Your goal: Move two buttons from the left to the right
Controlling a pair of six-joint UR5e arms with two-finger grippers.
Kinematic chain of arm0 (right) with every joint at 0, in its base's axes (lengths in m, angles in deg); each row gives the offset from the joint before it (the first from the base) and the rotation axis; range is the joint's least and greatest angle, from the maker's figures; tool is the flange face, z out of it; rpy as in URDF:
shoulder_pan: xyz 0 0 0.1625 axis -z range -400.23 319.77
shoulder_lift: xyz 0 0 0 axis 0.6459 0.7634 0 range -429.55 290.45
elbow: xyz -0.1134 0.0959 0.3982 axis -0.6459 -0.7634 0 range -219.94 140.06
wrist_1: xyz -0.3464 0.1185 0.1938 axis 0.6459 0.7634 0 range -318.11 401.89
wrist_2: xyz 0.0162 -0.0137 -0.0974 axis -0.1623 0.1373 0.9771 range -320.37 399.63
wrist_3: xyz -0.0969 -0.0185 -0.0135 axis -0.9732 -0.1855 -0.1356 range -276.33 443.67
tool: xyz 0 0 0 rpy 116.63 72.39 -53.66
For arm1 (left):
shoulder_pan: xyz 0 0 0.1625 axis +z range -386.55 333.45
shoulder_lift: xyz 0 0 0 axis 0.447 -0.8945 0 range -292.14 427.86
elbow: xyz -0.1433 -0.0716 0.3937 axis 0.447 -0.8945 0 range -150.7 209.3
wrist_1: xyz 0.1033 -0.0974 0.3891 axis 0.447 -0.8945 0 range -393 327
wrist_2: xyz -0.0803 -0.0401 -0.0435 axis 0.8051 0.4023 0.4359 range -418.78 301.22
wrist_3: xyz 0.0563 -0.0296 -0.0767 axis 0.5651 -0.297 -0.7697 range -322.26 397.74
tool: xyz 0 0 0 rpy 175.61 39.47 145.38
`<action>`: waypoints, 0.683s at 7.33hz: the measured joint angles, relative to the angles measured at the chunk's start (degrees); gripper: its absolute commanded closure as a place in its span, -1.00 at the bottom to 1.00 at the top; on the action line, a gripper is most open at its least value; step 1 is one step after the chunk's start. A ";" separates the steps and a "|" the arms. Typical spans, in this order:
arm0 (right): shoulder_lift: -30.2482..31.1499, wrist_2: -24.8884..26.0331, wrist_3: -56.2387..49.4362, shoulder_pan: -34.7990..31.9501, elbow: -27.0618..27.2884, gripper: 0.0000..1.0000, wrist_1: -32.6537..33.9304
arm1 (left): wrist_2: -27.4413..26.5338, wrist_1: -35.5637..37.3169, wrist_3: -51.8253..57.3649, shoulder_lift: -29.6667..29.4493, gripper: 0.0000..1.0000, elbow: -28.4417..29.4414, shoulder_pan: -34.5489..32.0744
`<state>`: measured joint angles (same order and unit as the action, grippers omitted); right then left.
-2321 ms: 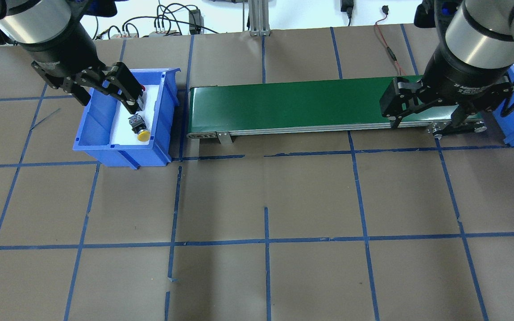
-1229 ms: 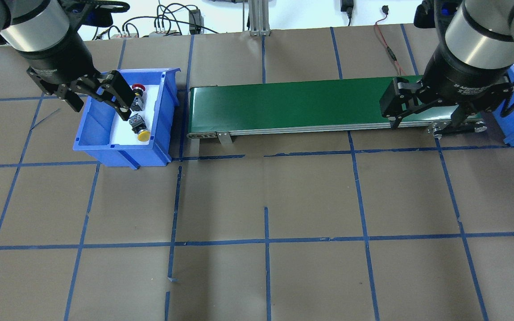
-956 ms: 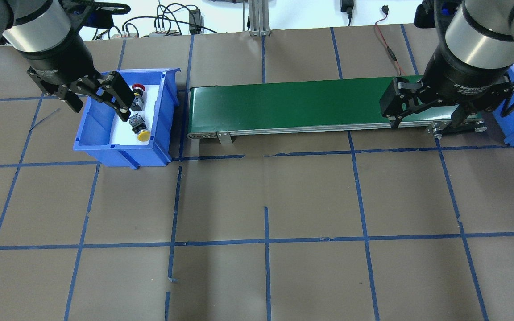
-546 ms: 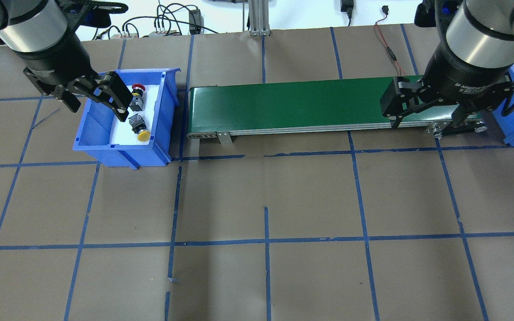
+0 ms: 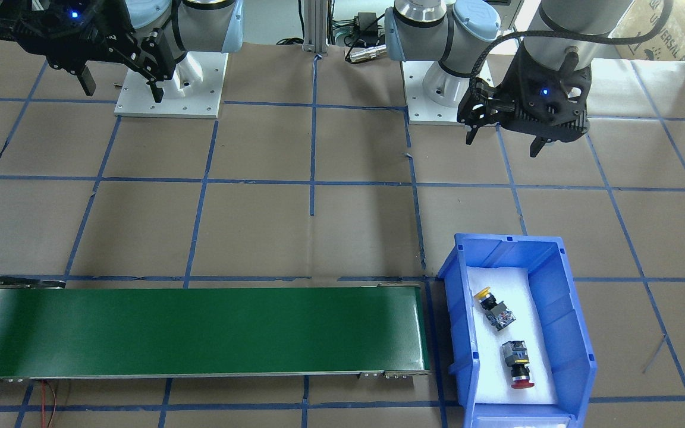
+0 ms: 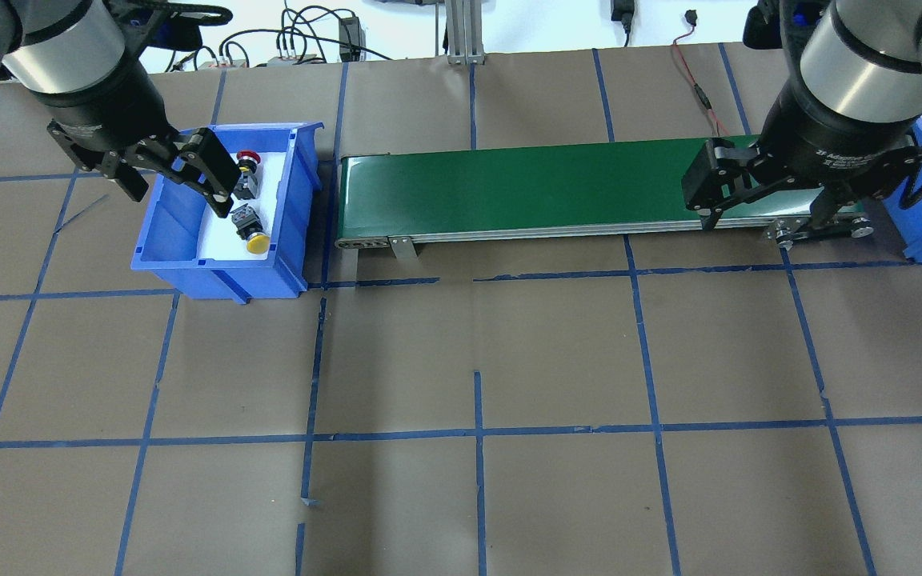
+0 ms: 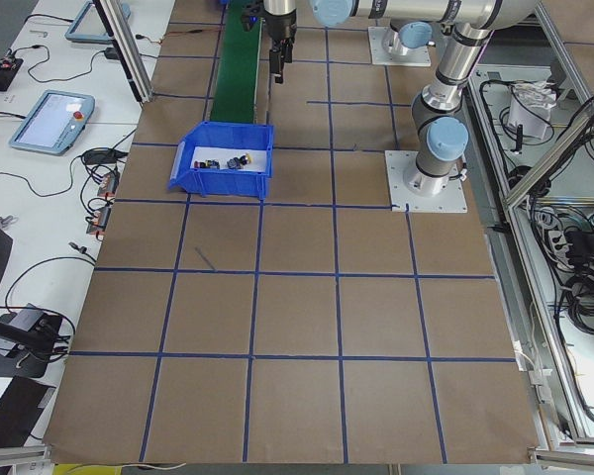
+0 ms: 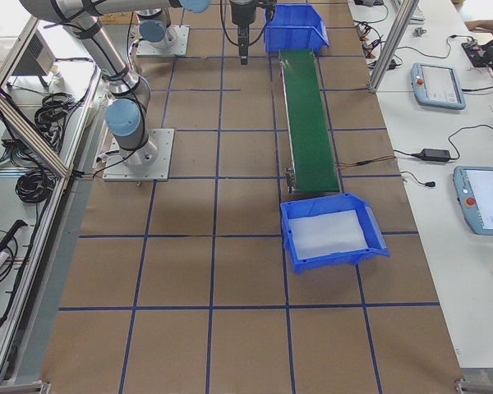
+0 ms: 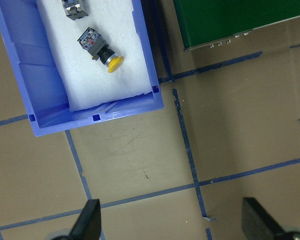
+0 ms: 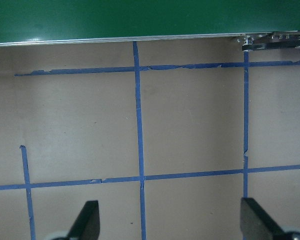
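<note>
1. Front view: yellow button (image 5: 493, 307) and red button (image 5: 518, 362) lie in the blue bin (image 5: 574, 339), red nearer its operator-side end.
2. Overhead: left gripper (image 6: 181, 202), wide and empty, has drawn back off the red button; nothing picked yet.
3. Right wrist: right gripper (image 10: 172, 222) wide, empty.

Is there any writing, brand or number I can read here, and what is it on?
"2F Adaptive": white print on the black body of the right gripper; the rest is blurred.
"UNIVERSAL": printed on the cardboard box behind the robot, cut off at the edge.
Text on the tablet screens beside the table: too small to read.
</note>
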<state>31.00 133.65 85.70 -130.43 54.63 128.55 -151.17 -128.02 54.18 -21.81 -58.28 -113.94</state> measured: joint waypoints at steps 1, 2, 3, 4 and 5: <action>0.00 -0.04 0.00 0.01 0.03 -1.00 0.00 | 0.03 0.03 0.00 -0.04 -1.00 0.00 0.01; 0.00 -0.06 0.00 0.02 0.06 -1.00 0.00 | 0.07 0.07 0.00 -0.12 -1.00 0.00 0.05; 0.00 -0.06 0.00 0.02 0.07 -1.00 0.00 | 0.09 0.19 0.00 -0.22 -1.00 0.01 0.08; 0.00 -0.07 0.00 0.02 0.09 -1.00 0.00 | 0.08 0.46 0.00 -0.21 -1.00 0.03 0.10; 0.00 -0.05 0.00 0.02 0.09 -1.00 0.00 | 0.04 0.64 0.00 -0.08 -1.00 0.03 0.10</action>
<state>31.00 133.60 85.69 -130.41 54.71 128.55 -151.13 -127.38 54.18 -21.88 -58.24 -113.84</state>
